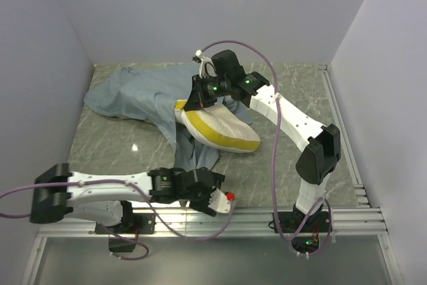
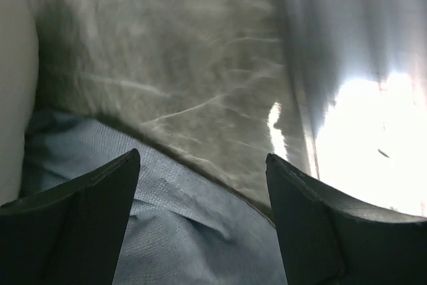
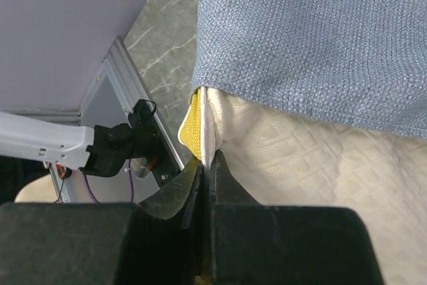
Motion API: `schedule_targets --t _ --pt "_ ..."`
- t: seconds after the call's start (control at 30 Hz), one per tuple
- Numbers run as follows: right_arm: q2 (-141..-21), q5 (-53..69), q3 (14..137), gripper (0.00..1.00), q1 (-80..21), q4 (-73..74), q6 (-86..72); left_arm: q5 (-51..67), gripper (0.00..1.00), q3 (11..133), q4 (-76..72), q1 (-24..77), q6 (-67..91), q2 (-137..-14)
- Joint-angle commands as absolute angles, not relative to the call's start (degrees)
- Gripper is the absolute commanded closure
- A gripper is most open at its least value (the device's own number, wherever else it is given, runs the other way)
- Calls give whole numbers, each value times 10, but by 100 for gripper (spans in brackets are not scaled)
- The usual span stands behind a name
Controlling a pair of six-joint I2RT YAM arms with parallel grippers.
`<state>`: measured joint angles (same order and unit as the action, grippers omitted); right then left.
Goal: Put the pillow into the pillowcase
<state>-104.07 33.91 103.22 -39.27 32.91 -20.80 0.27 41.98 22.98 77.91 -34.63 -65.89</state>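
The pillow [image 1: 220, 131] is seen at the middle of the tabletop [image 1: 113, 145], its far end covered by the blue-grey pillowcase [image 1: 133, 95], which is spread toward the far left corner. The right gripper [image 3: 205, 165] is clamped on a thin fold at the pillow's yellow edge. The left gripper [image 1: 223, 199] is held apart, empty, by the near edge. The foam is judged light and springy, the case limp, best taken at its hem

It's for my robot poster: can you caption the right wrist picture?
Right hand pinching the pillow, half under the blue pillowcase.

cream pillow [image 1: 223, 131] — half inside blue-grey pillowcase [image 1: 143, 95]
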Motion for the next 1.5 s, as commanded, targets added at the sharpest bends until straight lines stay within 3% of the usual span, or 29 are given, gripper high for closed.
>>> schedule_targets --t 0.0,0.4,0.47,0.5,0.6,0.63,0.67,0.93,0.97,1.0,1.13,1.2,1.23,1.27,1.3,1.33,1.43,1.47 --pt "-1022 350 1038 100 -388 272 -215 -161 17 403 84 774 -252 -716" --pt "-1012 352 988 100 -390 258 -217 -200 30 413 45 664 -233 -888" --pt "-1014 354 987 100 -391 256 -221 -181 49 418 51 657 -234 -917" --pt "-1015 355 988 100 -390 256 -223 -163 65 425 53 657 -235 -925" --pt "-1025 360 997 100 -391 252 -231 -120 84 461 70 662 -229 -946" --pt "-1033 361 1000 100 -393 251 -234 -84 96 474 84 666 -230 -947" --pt "-1038 363 1010 100 -392 249 -237 -69 99 497 86 684 -232 -940" --pt "-1117 381 1016 100 -410 215 -277 -5 99 574 63 818 -240 -877" --pt "-1122 386 994 100 -410 201 -282 3 96 577 66 822 -234 -881" --pt "-1128 392 983 100 -412 193 -287 5 75 577 78 822 -231 -879" --pt "-1147 409 926 100 -415 156 -301 68 30 574 137 827 -214 -818" --pt "-1155 419 905 100 -417 139 -306 138 2 588 179 832 -202 -760" --pt "-1164 436 903 100 -420 135 -306 161 1 592 210 832 -196 -736" --pt "-1168 442 903 91 -427 137 -306 178 1 601 220 832 -182 -693" --pt "-1168 450 904 80 -431 137 -305 194 1 604 229 832 -176 -673" --pt "-1165 462 906 57 -433 136 -306 191 1 606 247 832 -171 -638" --pt "-1135 469 936 24 -428 152 -302 152 1 603 275 829 -151 -593" --pt "-1124 465 962 20 -425 177 -287 152 1 598 285 820 -156 -586"
